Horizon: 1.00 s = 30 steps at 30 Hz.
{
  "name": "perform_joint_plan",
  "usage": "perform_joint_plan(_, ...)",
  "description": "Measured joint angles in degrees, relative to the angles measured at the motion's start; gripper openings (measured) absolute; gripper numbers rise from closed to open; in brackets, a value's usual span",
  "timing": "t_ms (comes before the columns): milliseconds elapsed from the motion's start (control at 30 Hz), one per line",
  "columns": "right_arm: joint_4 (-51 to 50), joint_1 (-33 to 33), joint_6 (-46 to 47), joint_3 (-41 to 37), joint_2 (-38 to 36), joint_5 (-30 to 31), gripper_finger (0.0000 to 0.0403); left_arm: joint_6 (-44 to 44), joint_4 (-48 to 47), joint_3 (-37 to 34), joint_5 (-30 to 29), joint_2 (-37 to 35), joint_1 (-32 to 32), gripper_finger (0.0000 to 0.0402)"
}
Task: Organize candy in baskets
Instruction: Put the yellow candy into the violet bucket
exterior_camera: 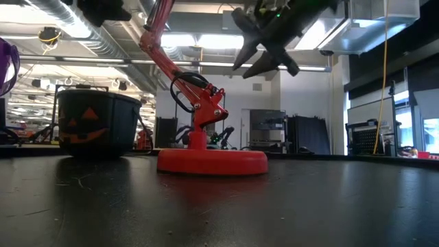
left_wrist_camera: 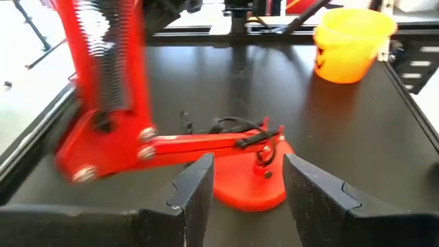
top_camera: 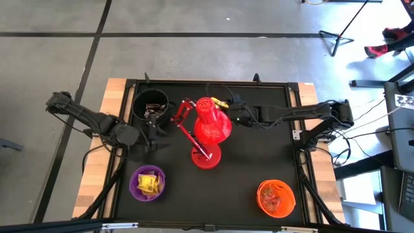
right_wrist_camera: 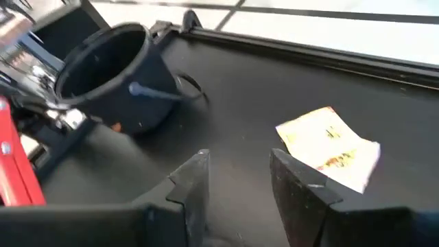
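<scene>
One yellow-wrapped candy [right_wrist_camera: 328, 147] lies flat on the black table, just ahead of my right gripper [right_wrist_camera: 236, 165], which is open and hovers above the table [exterior_camera: 267, 41]. In the high view this candy [top_camera: 220, 102] sits beside the red lamp's head, with my right gripper [top_camera: 234, 109] next to it. The black bucket [top_camera: 150, 103] stands at the far left. The purple bucket [top_camera: 147, 183] holds yellow candy. The orange bucket [top_camera: 277, 197] holds darker candy. My left gripper [left_wrist_camera: 247, 171] is open and empty, near the lamp, between the black and purple buckets [top_camera: 157, 134].
A red desk lamp [top_camera: 207, 129] stands mid-table, its round base [exterior_camera: 212, 161] on the surface and its folded arm [left_wrist_camera: 206, 143] right in front of my left gripper. A raised black frame [top_camera: 213, 83] runs round the table. Cables trail at the right side.
</scene>
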Motion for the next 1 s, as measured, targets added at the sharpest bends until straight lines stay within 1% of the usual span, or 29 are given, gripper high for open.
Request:
perform_joint_plan(167, 2.51, -4.34, -2.71, 0.04, 0.41, -2.31, 0.0147, -1.61, -3.54, 0.0, -1.45, -3.51, 0.0, 0.0164)
perform_joint_plan(267, 1.21, -7.35, -3.09, 0.14, 1.57, -4.29, 0.0147, -1.63, -4.1, 0.0, -1.47, -4.14, 0.0, 0.0164)
perform_joint_plan(367, -2.7, -10.32, -3.14, 2.67, 4.41, -7.58, 0.0147, -1.63, -4.29, -0.04, -1.49, -4.09, 0.0, 0.0164)
perform_joint_plan(467, -7.31, -12.53, -3.88, 7.51, 9.08, -10.08, 0.0147, -1.63, -4.31, -0.04, -1.51, -3.82, 0.01, 0.0164)
perform_joint_plan(667, -21.23, -16.58, -7.44, 21.16, 21.16, -12.23, 0.0147, -1.63, -4.37, -0.09, -2.6, -3.42, 0.02, 0.0164)
perform_joint_plan(833, -25.13, -19.83, -10.3, 29.9, 30.52, -17.68, 0.0147, -1.86, -4.49, -0.11, -2.57, -3.31, 0.04, 0.0164)
perform_joint_plan(1000, -27.84, -21.71, -11.67, 33.25, 37.21, -21.73, 0.0147, -3.53, -5.61, -0.11, -2.32, -3.31, 0.02, 0.0164)
